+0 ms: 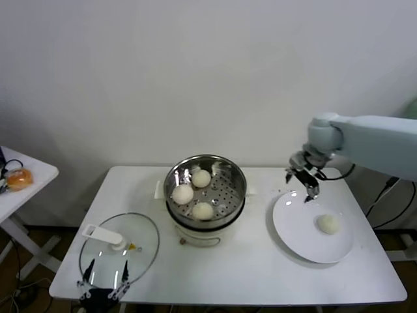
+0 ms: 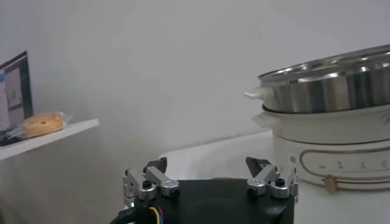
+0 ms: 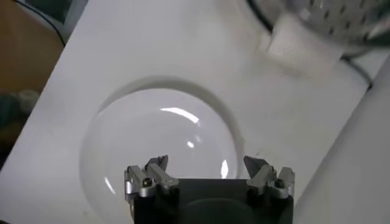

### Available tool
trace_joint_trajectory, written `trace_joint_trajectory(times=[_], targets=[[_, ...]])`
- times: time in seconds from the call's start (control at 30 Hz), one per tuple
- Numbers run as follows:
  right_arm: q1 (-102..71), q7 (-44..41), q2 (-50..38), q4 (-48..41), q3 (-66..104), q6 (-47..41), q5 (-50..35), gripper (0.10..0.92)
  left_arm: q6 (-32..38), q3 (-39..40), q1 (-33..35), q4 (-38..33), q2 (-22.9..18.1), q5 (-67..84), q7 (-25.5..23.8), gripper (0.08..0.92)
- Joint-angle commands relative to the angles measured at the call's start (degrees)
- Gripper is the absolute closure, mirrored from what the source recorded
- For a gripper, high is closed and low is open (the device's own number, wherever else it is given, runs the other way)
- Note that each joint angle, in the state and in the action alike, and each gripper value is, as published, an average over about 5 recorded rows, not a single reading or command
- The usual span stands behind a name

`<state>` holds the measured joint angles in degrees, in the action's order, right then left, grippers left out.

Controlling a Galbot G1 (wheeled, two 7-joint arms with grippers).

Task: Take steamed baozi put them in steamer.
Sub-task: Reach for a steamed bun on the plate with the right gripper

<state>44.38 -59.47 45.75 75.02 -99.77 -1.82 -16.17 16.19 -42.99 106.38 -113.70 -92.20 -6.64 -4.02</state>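
The steamer (image 1: 229, 190) stands mid-table on its white cooker base (image 1: 202, 235) and holds three steamed baozi (image 1: 201, 178) (image 1: 183, 193) (image 1: 202, 210). One more baozi (image 1: 328, 223) lies on the white plate (image 1: 293, 222) to the right. My right gripper (image 1: 303, 181) hangs open and empty over the plate's far left rim. In the right wrist view the gripper (image 3: 207, 167) looks down on the bare plate (image 3: 158, 134), and that baozi is out of frame. My left gripper (image 1: 104, 282) is parked open at the table's front left edge, and its wrist view shows it (image 2: 210, 167) beside the steamer (image 2: 329, 79).
A glass lid (image 1: 120, 244) with a white handle lies on the table front left, just ahead of the left gripper. A side table (image 1: 29, 189) at far left carries an orange object (image 1: 19, 177). A wall stands close behind the table.
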Motion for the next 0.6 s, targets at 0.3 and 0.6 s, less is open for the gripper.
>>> trace_joint_trajectory(times=[0.3,0.6], targets=[[-26.4,0.0,-8.5,-16.7,19.0,-3.3,9.1,0.203,0.1,-0.1,0.6,0.9,-2.4,-1.7,-0.1,0.177],[-33.6,0.6,-7.5,-20.4,26.4,-2.8,12.0,0.203,0.1,-0.1,1.0,1.0,-2.5,-2.3,-0.1,0.177]])
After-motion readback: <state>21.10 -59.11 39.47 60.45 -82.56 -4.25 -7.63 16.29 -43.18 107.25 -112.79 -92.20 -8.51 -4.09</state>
